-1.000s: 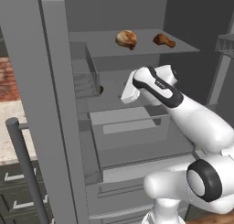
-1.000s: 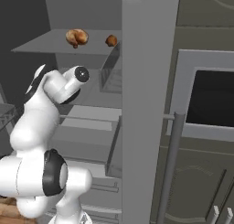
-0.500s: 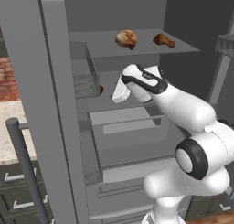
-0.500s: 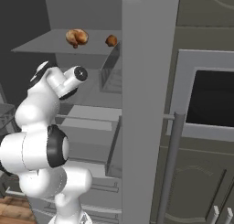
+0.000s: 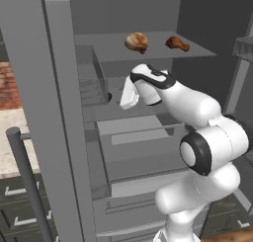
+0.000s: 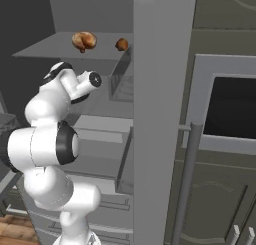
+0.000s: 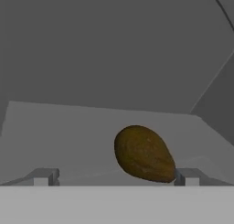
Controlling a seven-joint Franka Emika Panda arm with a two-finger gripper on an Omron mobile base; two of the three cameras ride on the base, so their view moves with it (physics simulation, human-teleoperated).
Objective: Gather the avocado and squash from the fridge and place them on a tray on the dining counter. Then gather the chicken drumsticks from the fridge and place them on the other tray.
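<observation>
Olive-brown avocado (image 7: 144, 153) on fridge shelf (image 7: 68, 136), nearer right finger (image 7: 191, 177) of gripper (image 7: 116, 176); fingers spread wide, empty. Risk: off-centre closing nudges avocado, rolls away.

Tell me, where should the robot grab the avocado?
Probably across its fat middle. The avocado lies on its side on the fridge shelf, long axis slanting, just ahead of the open end effector and nearer its right finger. Coming straight in level, shifted slightly right, one finger would pass each side.
</observation>
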